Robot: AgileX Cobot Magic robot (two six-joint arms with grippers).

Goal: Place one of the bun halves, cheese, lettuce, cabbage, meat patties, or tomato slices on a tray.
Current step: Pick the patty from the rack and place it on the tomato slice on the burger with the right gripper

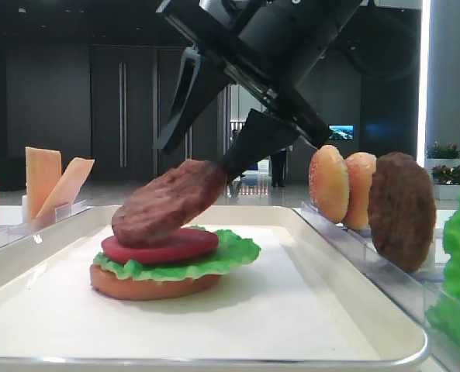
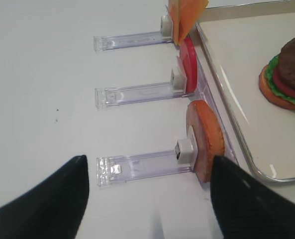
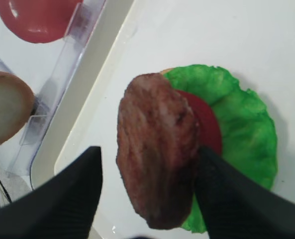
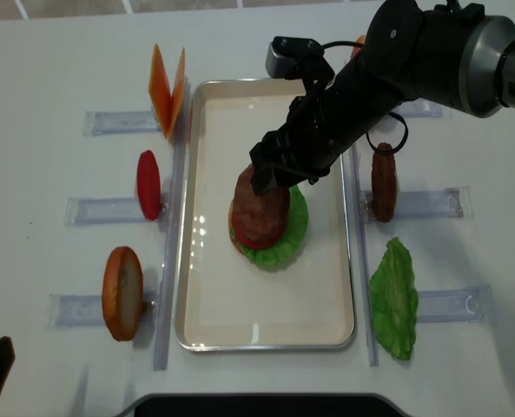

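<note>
Right gripper (image 3: 147, 194) is still moving, jaws holding the raised edge of the meat patty (image 3: 157, 149), which is leaning tilted on the tomato slice (image 1: 161, 246) w/ lettuce (image 1: 231, 252) and bun half (image 1: 148, 287) beneath, on the tray (image 1: 292, 318). Patty is looking stiff, light, rough-grained, so probably gripping well across its edges.

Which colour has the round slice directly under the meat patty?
Red tomato slice; the high exterior view shows it best.

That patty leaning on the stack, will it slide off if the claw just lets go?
Possibly. The meat patty sits tilted, its low edge on the tomato slice, its high edge by the right claw, so it may tip flat or skid. It keeps its shape, so it is probably stiff. Its grainy surface should resist slipping.
</note>
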